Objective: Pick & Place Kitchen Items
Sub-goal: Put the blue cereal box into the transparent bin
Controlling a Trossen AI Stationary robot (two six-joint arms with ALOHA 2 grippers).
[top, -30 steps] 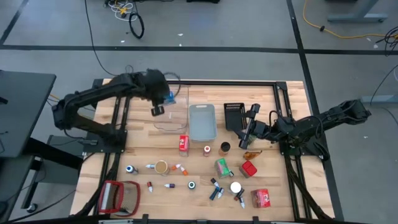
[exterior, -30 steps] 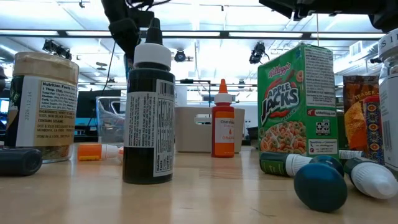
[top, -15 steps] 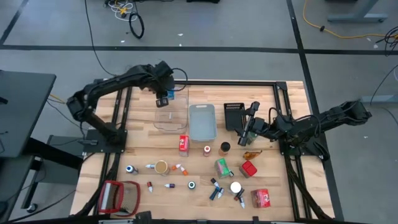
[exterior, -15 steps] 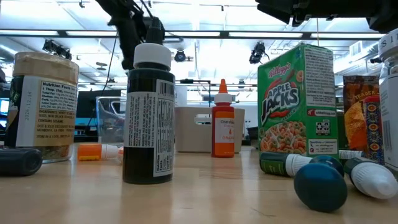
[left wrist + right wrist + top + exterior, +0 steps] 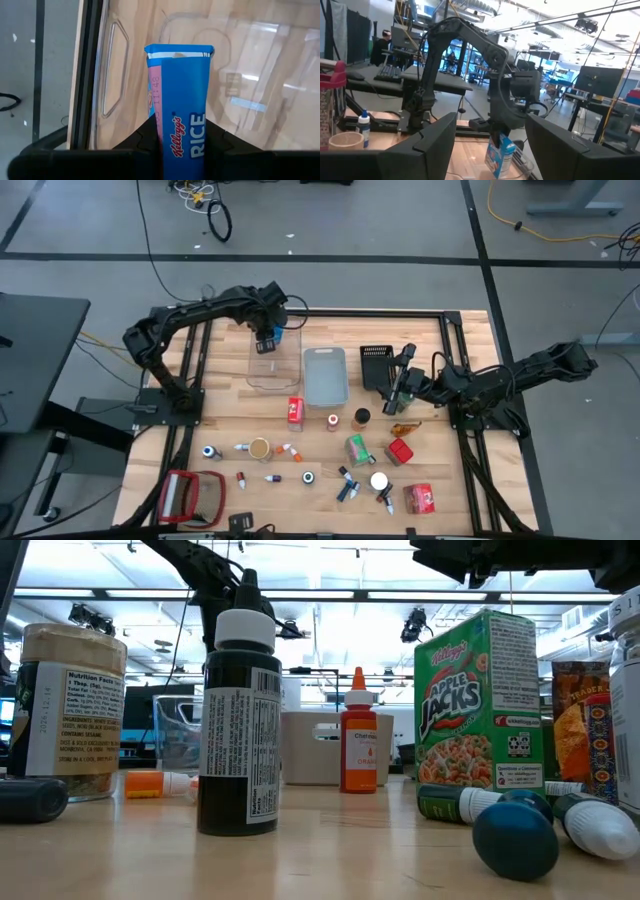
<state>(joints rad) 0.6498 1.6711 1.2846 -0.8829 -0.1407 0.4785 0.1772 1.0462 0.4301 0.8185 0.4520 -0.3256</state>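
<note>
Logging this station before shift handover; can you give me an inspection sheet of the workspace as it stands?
Surface: wooden table, no spills seen.
Job's things: blue carton held over the clear bin; green cereal box, dark bottle, jar and other small pieces on the near half.
Clutter: grey bin, black bin, red-framed object.
Grippers: left gripper shut on the carton; right gripper open, beside the black bin.
Cables: loose on the floor beyond the table.
Surroundings: desks and monitors behind.
</note>
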